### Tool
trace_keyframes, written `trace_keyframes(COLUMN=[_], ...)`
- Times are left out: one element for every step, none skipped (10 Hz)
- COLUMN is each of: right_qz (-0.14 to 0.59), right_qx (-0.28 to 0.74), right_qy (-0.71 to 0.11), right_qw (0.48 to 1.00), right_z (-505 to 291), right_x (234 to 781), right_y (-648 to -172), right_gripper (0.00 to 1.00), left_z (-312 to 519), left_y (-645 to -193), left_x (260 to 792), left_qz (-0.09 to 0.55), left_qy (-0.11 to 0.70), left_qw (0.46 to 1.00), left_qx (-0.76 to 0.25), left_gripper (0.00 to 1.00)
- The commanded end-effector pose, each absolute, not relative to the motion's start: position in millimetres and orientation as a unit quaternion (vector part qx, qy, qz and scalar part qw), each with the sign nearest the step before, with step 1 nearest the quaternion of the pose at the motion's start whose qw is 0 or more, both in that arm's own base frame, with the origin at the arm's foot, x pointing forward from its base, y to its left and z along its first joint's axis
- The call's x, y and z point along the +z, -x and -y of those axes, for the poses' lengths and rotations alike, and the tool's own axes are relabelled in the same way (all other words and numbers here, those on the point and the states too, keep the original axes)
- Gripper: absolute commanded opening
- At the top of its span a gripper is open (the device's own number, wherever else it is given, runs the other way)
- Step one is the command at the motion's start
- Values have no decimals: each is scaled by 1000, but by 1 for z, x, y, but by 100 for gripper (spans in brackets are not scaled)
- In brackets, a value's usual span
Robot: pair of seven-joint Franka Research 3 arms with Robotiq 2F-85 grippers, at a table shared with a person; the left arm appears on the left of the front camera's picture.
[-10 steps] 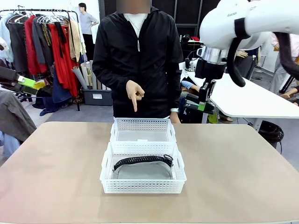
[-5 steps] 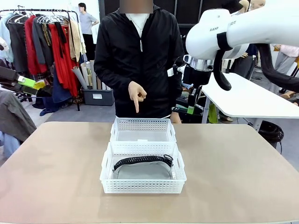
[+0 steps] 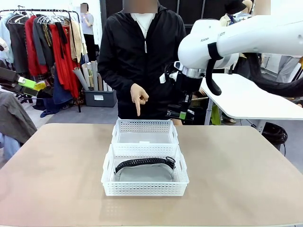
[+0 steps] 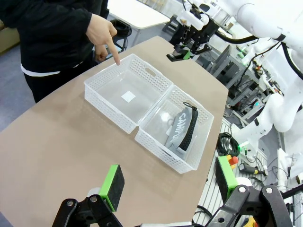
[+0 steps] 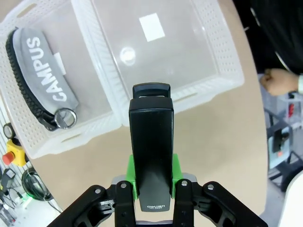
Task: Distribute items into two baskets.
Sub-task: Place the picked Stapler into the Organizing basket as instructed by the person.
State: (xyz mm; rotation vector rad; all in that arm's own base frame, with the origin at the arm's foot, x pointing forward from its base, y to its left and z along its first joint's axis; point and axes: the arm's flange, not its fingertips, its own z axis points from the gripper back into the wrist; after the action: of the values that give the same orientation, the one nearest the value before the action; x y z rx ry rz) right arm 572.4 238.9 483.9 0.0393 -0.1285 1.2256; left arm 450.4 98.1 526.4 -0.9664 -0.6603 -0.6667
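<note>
The grey bag [image 3: 146,171] is already laid in the near basket [image 3: 144,187], its black strap on top. Behind it, touching, the far basket [image 3: 145,126] is bare inside, and a person's hand [image 3: 138,96] is pointed down at it. The stapler [image 5: 151,146] is pinched between the green pads of the right gripper [image 3: 180,114], held high beyond that basket's far right corner. The left gripper [image 4: 168,182] is spread and idle, well apart. The stapler's delivery is judged the step in hand; next, it would need to be carried over the far basket, lowered and released.
</note>
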Motion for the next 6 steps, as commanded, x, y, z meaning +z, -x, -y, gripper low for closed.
trace_keyframes(right_qz=[76,74,74,78,85,86], right_qx=[621,637,651,665,675,682], right_qy=[-1,-4,-5,-5,-14,-18], right_qw=[780,767,755,743,732,726], right_z=[-260,-268,-275,-281,-286,-293], right_x=[483,483,480,477,473,469], right_y=[-591,-597,-602,-607,-614,-618], right_gripper=[0,0,0,0,0,0], left_z=[-98,-98,-98,-98,-98,-98], left_y=[-450,-450,-450,-450,-450,-450], left_x=[527,527,527,527,527,527], left_qz=[307,307,307,307,307,307], left_qy=[446,446,446,446,446,446], left_qw=[782,782,782,782,782,782], left_qx=[-309,-309,-309,-309,-309,-309], left_gripper=[100,100,100,100,100,100])
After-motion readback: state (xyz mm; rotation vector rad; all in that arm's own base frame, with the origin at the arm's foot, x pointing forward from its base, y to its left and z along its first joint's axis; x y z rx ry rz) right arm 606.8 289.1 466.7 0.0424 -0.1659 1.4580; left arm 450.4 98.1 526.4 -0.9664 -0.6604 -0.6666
